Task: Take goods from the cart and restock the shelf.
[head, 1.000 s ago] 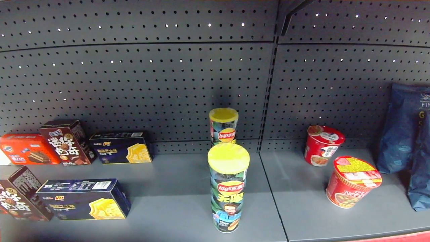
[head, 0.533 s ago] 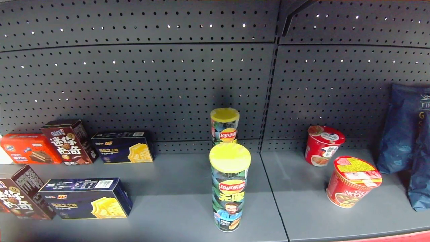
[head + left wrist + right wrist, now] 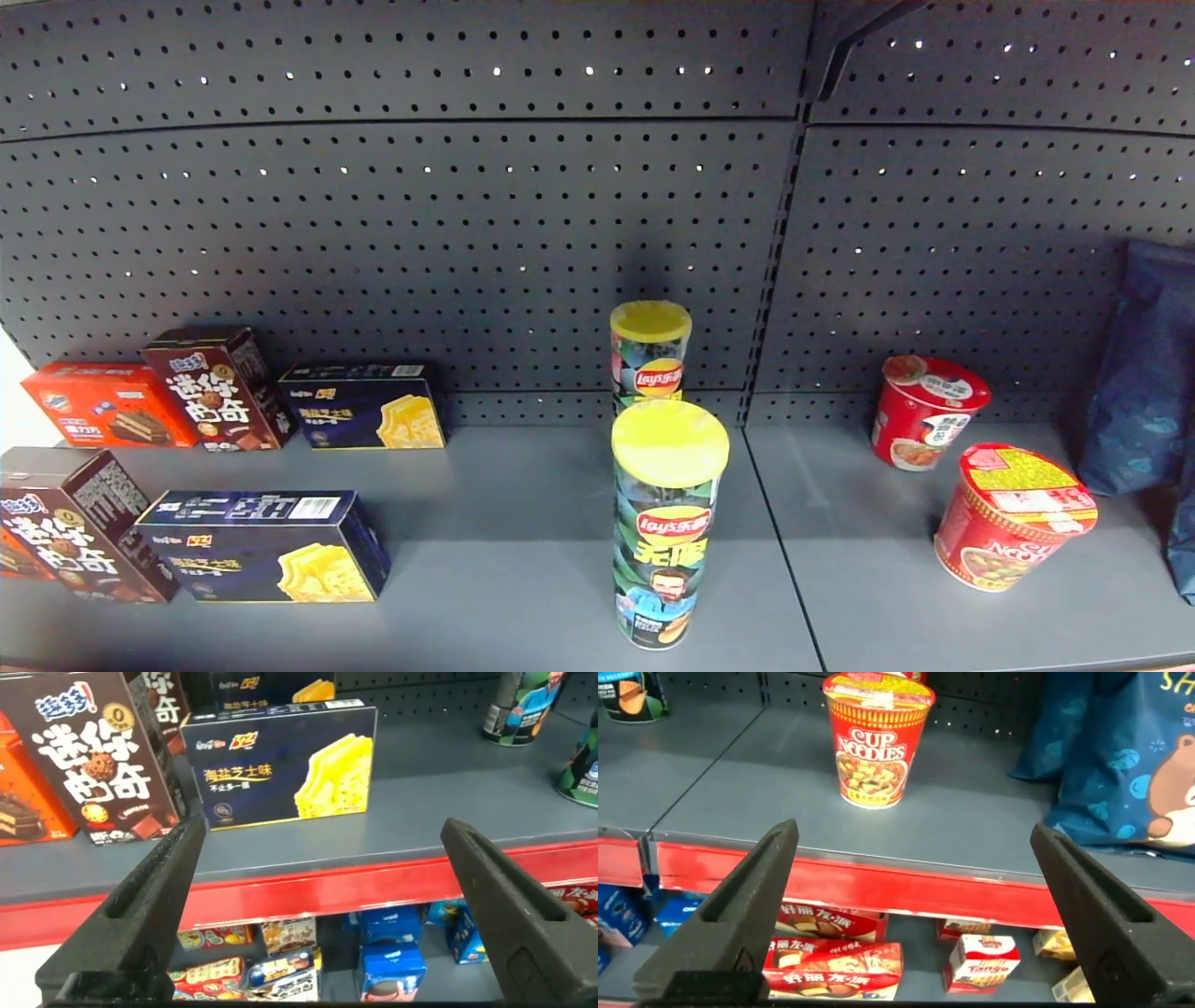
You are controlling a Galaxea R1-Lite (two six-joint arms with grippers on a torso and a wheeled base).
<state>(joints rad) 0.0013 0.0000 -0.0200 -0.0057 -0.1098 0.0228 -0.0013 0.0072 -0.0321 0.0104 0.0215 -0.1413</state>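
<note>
The grey shelf (image 3: pixel 523 560) holds two yellow-lidded chip cans (image 3: pixel 667 523), one behind the other. Left of them lie two navy cracker boxes (image 3: pixel 266 546), two brown cookie boxes (image 3: pixel 215 387) and two orange boxes (image 3: pixel 98 406). Two red cup noodles (image 3: pixel 1013 513) stand to the right. My left gripper (image 3: pixel 322 831) is open in front of the shelf edge, facing a navy cracker box (image 3: pixel 280 765). My right gripper (image 3: pixel 915 831) is open before the front cup noodles (image 3: pixel 876 737). Neither holds anything.
Blue bags (image 3: pixel 1144 373) lean at the shelf's far right, also beside the cup (image 3: pixel 1130 756). A red front strip (image 3: pixel 280 896) edges the shelf. More packaged goods (image 3: pixel 840 961) sit on the lower shelf below. A perforated back panel (image 3: pixel 467 233) closes the rear.
The whole head picture has shifted to the right, so the camera moved. The goods on the shelf keep their places relative to each other.
</note>
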